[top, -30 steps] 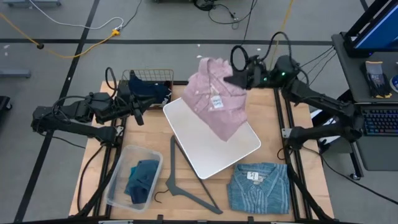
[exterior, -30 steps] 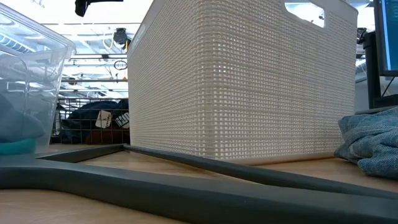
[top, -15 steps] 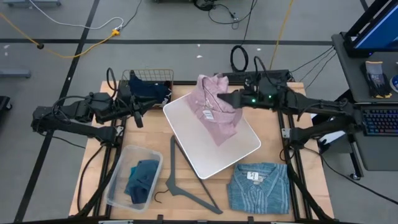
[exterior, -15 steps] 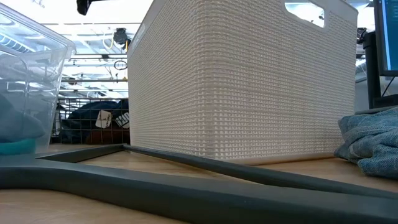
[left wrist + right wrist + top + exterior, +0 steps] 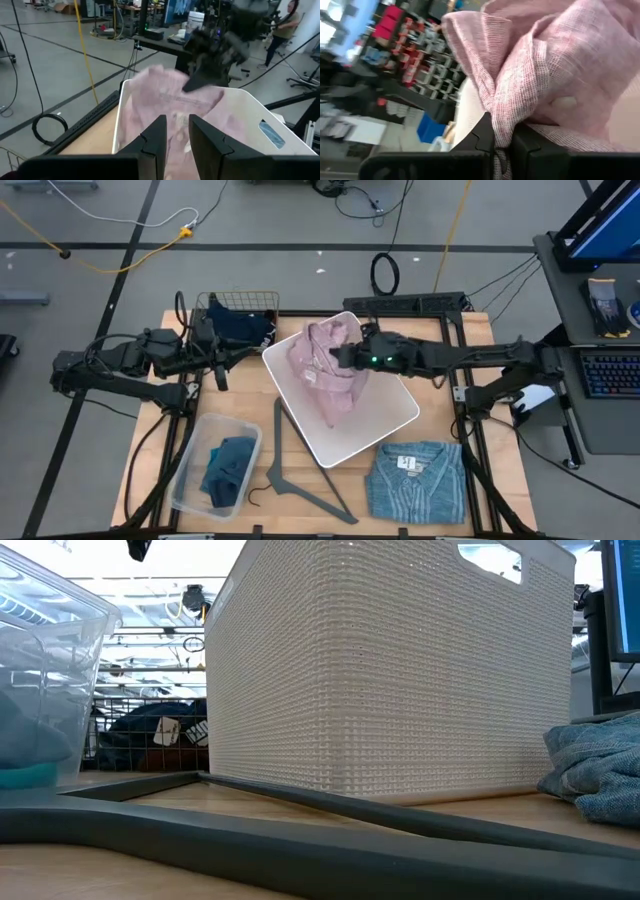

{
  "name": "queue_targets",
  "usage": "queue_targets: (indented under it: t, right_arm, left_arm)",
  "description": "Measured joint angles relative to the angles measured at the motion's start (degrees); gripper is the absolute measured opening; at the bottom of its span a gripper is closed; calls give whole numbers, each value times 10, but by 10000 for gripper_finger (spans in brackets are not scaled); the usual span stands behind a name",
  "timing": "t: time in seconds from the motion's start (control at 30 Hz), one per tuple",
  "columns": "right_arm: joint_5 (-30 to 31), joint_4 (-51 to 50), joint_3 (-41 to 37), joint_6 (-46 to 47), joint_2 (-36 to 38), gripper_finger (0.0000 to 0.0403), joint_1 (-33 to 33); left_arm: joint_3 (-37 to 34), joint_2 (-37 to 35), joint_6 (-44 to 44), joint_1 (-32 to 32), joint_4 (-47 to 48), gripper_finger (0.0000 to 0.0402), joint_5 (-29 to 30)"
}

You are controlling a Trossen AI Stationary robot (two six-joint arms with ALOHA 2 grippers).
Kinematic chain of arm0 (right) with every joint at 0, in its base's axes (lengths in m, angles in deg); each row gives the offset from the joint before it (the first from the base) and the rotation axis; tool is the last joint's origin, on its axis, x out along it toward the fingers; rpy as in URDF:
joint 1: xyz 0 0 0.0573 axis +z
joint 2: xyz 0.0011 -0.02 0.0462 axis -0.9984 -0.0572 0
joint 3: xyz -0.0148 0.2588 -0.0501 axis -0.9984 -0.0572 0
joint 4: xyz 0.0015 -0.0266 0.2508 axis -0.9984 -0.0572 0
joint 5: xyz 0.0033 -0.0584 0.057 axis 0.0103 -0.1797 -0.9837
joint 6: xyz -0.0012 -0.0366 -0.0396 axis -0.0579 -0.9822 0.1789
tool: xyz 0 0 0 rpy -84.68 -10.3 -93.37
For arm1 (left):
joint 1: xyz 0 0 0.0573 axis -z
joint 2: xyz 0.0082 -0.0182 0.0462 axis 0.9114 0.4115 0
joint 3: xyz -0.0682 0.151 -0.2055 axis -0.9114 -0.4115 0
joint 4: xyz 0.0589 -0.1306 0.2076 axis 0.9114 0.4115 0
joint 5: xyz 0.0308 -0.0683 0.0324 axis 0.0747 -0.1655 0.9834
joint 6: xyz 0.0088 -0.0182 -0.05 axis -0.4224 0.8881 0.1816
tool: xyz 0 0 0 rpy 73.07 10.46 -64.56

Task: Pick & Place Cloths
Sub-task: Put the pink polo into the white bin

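Pink shirt [image 5: 325,365] hangs pinched in the right gripper's [image 5: 343,356] clamped fingers, draping into the white basket [image 5: 400,416].

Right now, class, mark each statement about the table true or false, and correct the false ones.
1. The right gripper is shut on the pink shirt. True.
2. The pink shirt hangs over the white basket. True.
3. The blue striped shirt lies inside the clear bin. False: it lies flat on the table beside the basket; the bin holds a teal cloth.
4. The grey hanger hangs from the left gripper. False: it lies on the table.
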Motion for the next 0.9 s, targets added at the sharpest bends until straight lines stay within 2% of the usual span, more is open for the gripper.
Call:
queue_targets:
  t: [0.33,0.63,0.9]
  right_arm:
    - [-4,15,0,66,-80,13,12]
    - [26,0,0,83,-91,14,22]
    - [26,-11,0,83,-91,50,22]
  left_arm:
    - [0,0,-15,0,4,81,-16]
    - [0,0,-25,0,4,81,-40]
    - [0,0,-25,0,4,81,-40]
